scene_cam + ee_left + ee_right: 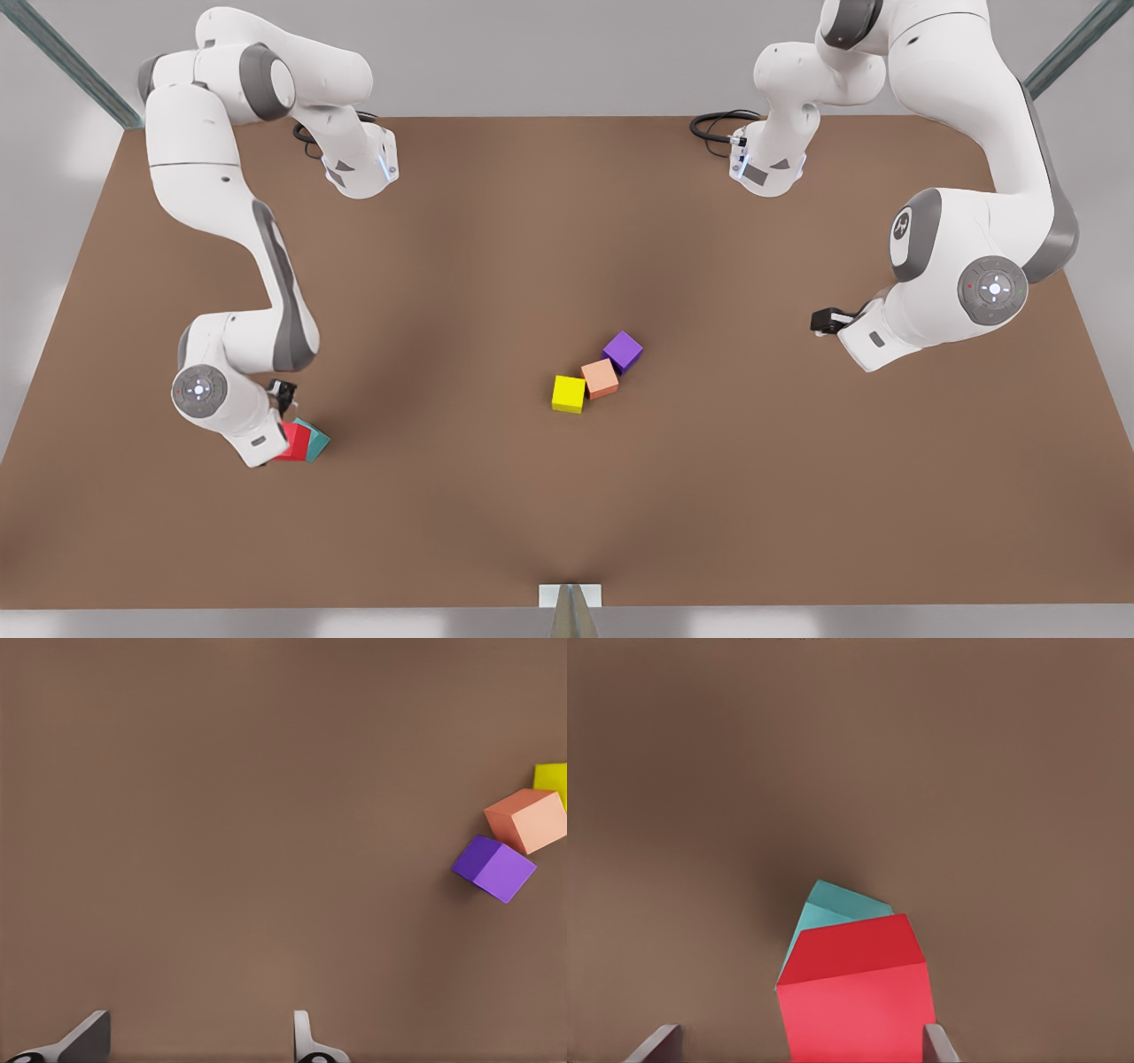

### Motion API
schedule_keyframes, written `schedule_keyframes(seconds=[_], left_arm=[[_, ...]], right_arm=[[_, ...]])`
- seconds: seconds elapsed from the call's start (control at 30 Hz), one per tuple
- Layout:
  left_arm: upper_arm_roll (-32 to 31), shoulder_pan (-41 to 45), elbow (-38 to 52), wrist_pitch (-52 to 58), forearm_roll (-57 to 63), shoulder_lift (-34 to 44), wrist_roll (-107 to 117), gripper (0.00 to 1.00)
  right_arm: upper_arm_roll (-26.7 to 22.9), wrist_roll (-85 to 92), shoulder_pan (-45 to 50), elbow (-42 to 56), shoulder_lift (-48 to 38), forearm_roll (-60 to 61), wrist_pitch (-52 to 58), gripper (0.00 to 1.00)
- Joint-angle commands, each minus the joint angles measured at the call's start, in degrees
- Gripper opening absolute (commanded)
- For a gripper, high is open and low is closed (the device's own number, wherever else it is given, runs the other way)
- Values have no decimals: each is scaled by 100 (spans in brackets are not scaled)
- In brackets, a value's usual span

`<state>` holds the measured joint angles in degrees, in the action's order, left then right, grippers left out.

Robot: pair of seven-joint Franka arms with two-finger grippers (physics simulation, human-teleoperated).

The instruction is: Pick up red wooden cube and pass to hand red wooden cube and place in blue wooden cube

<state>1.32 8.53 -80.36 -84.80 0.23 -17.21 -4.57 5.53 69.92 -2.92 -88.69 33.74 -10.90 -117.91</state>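
Red wooden cube (855, 1005) hiding blue wooden cube (833, 908) — right gripper (802, 1050) cropped

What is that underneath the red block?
A teal block sits under the red block, peeking out beyond it. The red block hides most of it. The right arm's fingers flank the red block; whether they grip it is unclear.

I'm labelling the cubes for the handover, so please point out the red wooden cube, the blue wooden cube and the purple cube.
red wooden cube (855, 1019), right wrist view, its near face.
blue wooden cube (833, 904), right wrist view, its top face.
purple cube (623, 351), front view, its top face.
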Motion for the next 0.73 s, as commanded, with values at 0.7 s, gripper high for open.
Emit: schedule_keyframes(seconds=[0.7], left_arm=[[0,0,-6,16,3,-20,35,100]], right_arm=[[-166,-7176,-349,379,-2407,1248,3090,100]])
